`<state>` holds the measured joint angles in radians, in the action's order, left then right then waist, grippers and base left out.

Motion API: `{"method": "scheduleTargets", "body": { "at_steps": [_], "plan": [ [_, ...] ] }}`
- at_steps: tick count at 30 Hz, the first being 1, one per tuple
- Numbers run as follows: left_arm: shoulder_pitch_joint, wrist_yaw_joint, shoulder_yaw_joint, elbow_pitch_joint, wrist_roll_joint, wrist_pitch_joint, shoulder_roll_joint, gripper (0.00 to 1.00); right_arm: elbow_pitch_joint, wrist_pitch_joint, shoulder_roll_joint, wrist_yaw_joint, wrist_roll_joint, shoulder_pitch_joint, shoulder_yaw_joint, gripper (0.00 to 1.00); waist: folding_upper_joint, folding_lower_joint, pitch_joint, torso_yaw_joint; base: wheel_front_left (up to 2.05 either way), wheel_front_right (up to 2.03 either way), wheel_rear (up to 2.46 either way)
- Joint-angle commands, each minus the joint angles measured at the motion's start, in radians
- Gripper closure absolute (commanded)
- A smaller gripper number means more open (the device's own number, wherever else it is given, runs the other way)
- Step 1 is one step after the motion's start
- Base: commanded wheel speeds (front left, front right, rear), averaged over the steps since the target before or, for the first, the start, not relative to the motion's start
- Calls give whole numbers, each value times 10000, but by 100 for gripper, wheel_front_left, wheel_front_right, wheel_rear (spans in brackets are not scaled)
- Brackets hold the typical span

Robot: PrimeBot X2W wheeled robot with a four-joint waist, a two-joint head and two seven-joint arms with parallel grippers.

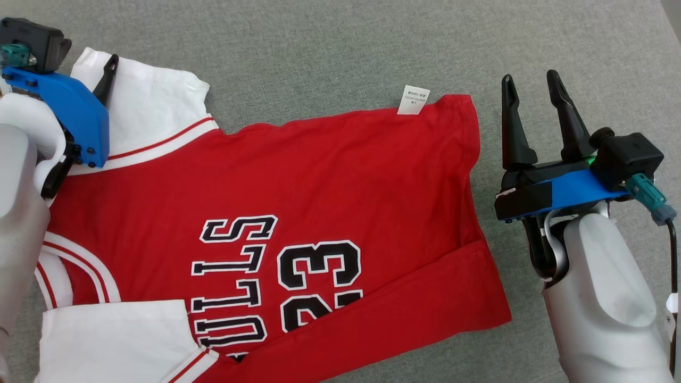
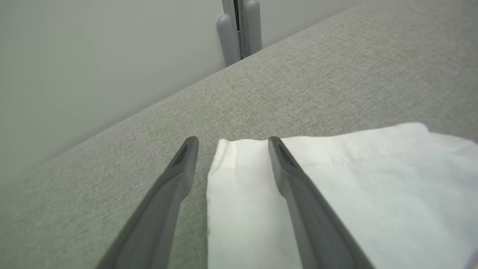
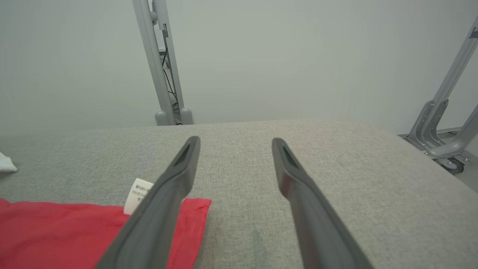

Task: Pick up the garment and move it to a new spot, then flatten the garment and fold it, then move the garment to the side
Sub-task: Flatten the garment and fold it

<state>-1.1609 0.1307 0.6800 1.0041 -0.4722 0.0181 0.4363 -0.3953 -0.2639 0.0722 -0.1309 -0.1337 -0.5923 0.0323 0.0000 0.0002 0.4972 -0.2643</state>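
Note:
The garment [image 1: 298, 175] is a red jersey with white sleeves and black "BULLS 23" lettering, spread on the grey fabric surface with its collar to the left. A white care label [image 1: 413, 100] sticks out at its far hem. My left gripper [image 2: 231, 144] hangs open over the far white sleeve [image 2: 336, 179], one finger [image 1: 106, 78] showing above the sleeve in the head view. My right gripper [image 1: 532, 82] stands open beside the garment's right edge, over bare surface, nothing between its fingers. In the right wrist view the red hem corner [image 3: 186, 220] lies under the left finger.
The grey padded surface [image 1: 340, 48] extends beyond the garment at the back and right. A pale wall and grey metal stand posts [image 3: 164, 74] rise behind its far edge; another frame leg [image 3: 444, 123] stands at the right.

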Motion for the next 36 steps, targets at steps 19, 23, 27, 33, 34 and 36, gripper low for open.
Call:
{"method": "scheduleTargets", "body": {
  "at_steps": [19, 23, 27, 33, 34, 36],
  "plan": [
    [-645, -11, 2011, 87, -2057, 684, 360, 100, -653, 609, 584, 4, -42, -735, 497, 0, 0, -2, -145, 75, 0, 0, 0],
    [-743, -11, 2330, 77, -2241, 429, 286, 100, -893, 1493, 907, 4, -136, -992, 883, 0, 0, -2, -234, 233, 0, 0, 0],
    [-909, -11, 2621, 59, -2377, 180, 168, 100, -1237, 2273, 1063, 4, -296, -1163, 1169, 0, 0, -2, -235, 422, 0, 0, 0],
    [-1170, -11, 3010, 106, -2585, -125, 31, 100, -1895, 3186, 1231, 5, -596, -1362, 1623, 0, 0, -2, -133, 676, 0, 0, 0],
    [-1201, -11, 3077, 124, -2625, -146, 18, 100, -1999, 3272, 1254, 4, -660, -1398, 1689, 0, 0, -2, -117, 701, 0, 0, 0],
    [-1268, -11, 3192, 153, -2688, -237, -24, 100, -2215, 3434, 1314, 4, -735, -1479, 1804, 0, 0, -2, -90, 743, 0, 0, 0]
  ]
}}
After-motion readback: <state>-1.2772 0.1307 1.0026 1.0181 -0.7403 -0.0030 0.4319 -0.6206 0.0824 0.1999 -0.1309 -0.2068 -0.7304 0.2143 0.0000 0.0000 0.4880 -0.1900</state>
